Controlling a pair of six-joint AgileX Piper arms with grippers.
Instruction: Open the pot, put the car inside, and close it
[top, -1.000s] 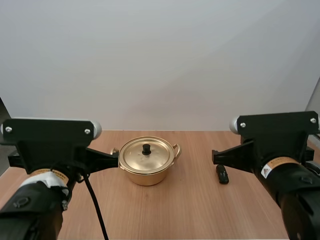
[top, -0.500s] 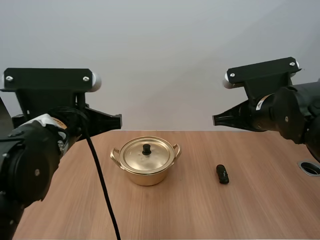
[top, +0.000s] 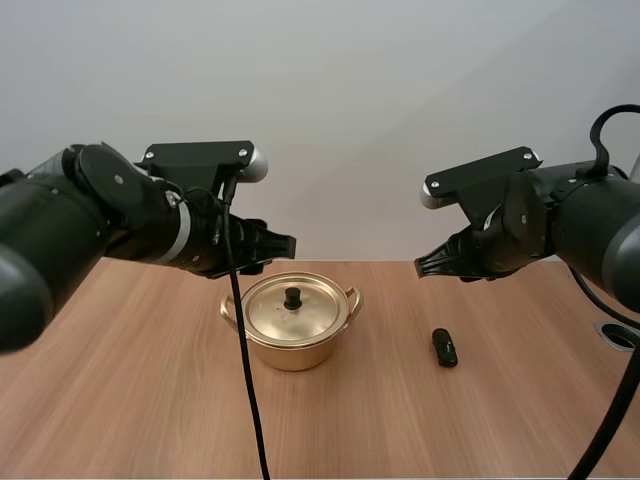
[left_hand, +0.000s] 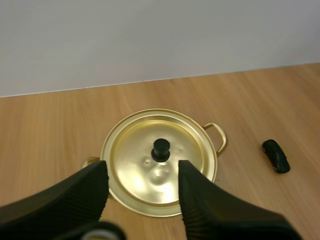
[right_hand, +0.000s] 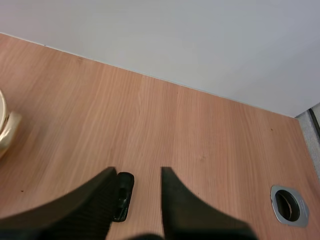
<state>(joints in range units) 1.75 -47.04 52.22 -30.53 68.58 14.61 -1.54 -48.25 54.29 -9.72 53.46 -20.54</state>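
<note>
A gold pot (top: 293, 335) with its lid (top: 293, 308) on stands at the middle of the wooden table; the lid has a black knob (top: 293, 297). A small black toy car (top: 444, 347) lies on the table to the pot's right. My left gripper (top: 283, 244) hovers above and in front of the pot. In the left wrist view it is open (left_hand: 143, 170) over the lid (left_hand: 130, 150), the knob (left_hand: 161, 149) just beyond its tips and the car (left_hand: 276, 156) off to the side. My right gripper (top: 424, 268) hangs above the car. Its fingers stand apart (right_hand: 138, 172), and one partly covers the car (right_hand: 124, 194).
A round metal-rimmed hole (top: 620, 335) (right_hand: 290, 205) is set in the table near the right edge, also seen past the right gripper. One pot handle (right_hand: 7, 131) shows beside the right gripper. Bare wood lies in front of the pot and the car.
Both arms have swung from close to the camera forward and inward, the left to above the pot and the right to above the car. Pot and car have not moved.
</note>
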